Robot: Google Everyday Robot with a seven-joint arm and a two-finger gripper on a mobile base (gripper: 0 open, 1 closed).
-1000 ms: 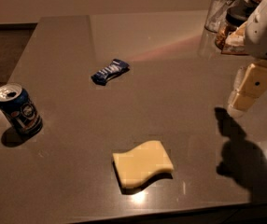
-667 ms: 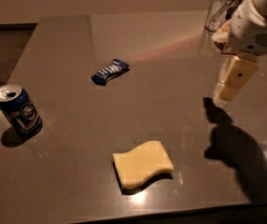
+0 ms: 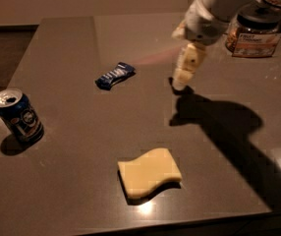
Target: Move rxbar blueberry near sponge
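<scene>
Hand [image 3: 181,82] farther left now, between rxbar blueberry [image 3: 115,75] and lidded jar [image 3: 253,31]

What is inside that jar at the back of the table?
Brownish bits show through the jar glass; its label and lid hide the rest. The gripper hangs between the snack bar and jar.

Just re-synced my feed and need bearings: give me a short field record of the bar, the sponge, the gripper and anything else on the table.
rxbar blueberry: flat on the table, back left of centre, not gripped
sponge: flat near the front edge, well apart from the bar
gripper: pointing down, right of the bar, well above the tabletop
drink can: upright, opened, far left
jar: back right, behind the arm
task status: bar not yet near sponge
</scene>
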